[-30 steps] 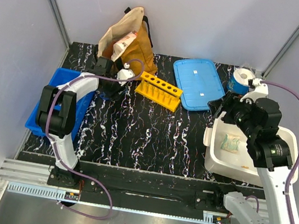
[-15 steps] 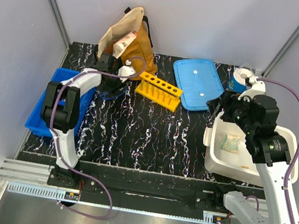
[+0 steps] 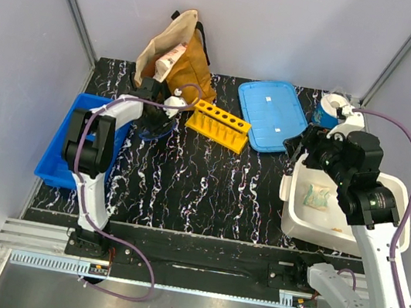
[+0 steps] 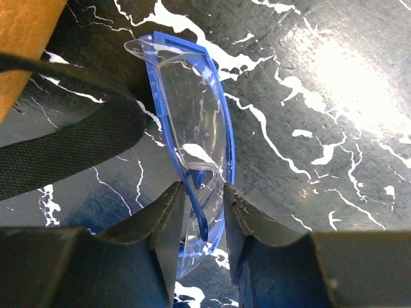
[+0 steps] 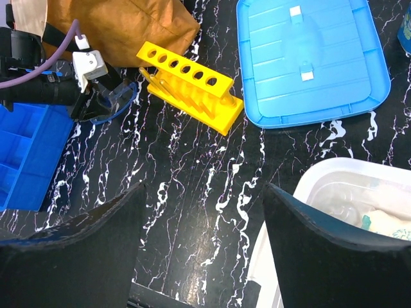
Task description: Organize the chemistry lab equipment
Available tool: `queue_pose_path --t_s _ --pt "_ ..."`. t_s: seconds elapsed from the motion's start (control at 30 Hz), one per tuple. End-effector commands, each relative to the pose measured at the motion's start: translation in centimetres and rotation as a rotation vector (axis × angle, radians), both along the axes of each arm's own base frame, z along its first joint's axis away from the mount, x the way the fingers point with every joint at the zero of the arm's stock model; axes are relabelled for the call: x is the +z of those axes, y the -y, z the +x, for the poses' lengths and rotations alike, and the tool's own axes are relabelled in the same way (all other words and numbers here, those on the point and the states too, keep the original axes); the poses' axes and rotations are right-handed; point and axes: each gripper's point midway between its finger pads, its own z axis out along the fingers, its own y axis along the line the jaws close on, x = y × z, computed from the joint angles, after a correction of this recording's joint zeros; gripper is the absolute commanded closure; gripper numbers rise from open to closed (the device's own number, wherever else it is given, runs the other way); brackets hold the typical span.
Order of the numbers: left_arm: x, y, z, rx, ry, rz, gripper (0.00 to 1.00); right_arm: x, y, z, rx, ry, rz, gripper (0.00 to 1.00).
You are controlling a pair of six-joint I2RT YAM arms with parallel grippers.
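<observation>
A white tub (image 3: 288,208) at the near right of the desk (image 3: 199,192) holds the pale green glove (image 3: 316,195). Whatever else is in the tub is too small to make out. A blue bin (image 3: 51,165) with dividers sits at the left edge, and a blue lid (image 3: 272,115) lies flat at the far side. The goggles (image 4: 199,128) lie on the desk between the bin and the yellow rack (image 3: 219,125), just beside the bag (image 3: 176,55) strap. The left jaws are closing on the goggles' near end. The right jaws are spread wide above the tub's far corner. Since a second ago the left hand has lowered a little, while the right arm has barely shifted.
</observation>
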Motion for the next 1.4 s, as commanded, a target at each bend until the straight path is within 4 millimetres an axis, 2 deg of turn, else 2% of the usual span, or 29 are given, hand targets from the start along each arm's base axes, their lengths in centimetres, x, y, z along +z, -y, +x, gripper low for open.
queue_pose_path --t_s 0.0,0.1,0.33,0.43,0.53,0.7,0.8,0.87,0.97,1.13,1.2,1.37 --pt "2.8 1.1 -1.0 -0.002 0.03 -0.049 0.69 0.8 -0.6 0.1 0.022 0.028 0.033 0.22" --pt "3.5 1.2 -2.5 0.025 0.006 -0.072 0.77 0.4 -0.9 0.1 0.035 0.017 0.044 0.21" --pt "3.8 1.9 -6.0 0.057 -0.059 -0.084 0.79 -0.2 -1.3 -0.4 0.053 0.003 0.058 0.21" --pt "4.9 2.3 -6.8 0.07 -0.051 -0.103 0.8 -0.3 -1.4 -0.5 0.056 -0.003 0.071 0.21" --pt "7.3 3.5 -7.6 0.063 -0.028 -0.178 0.8 -0.7 -2.3 -0.6 0.095 -0.022 0.104 0.21" --pt "13.4 7.5 -9.8 -0.007 0.038 -0.454 0.8 -1.1 -6.1 -1.2 0.286 -0.038 0.238 0.21" --pt "17.3 10.2 -12.0 -0.09 0.07 -0.663 0.78 -1.0 -8.3 -1.6 0.395 -0.018 0.338 0.21" --pt "19.6 11.2 -13.5 -0.13 0.088 -0.77 0.76 -0.5 -9.6 -2.0 0.451 0.015 0.392 0.21" --pt "21.0 12.4 -16.1 -0.176 0.052 -0.9 0.75 0.5 -11.7 -2.1 0.512 0.095 0.438 0.21" --pt "22.9 13.9 -19.8 -0.231 -0.029 -1.114 0.76 0.1 -17.0 -3.2 0.661 0.107 0.508 0.22" --pt "23.5 14.1 -20.6 -0.228 -0.025 -1.174 0.76 -0.1 -18.6 -3.4 0.693 0.116 0.527 0.21" --pt "23.3 14.2 -21.8 -0.215 -0.075 -1.216 0.76 -1.2 -22.3 -3.5 0.731 0.086 0.525 0.2"
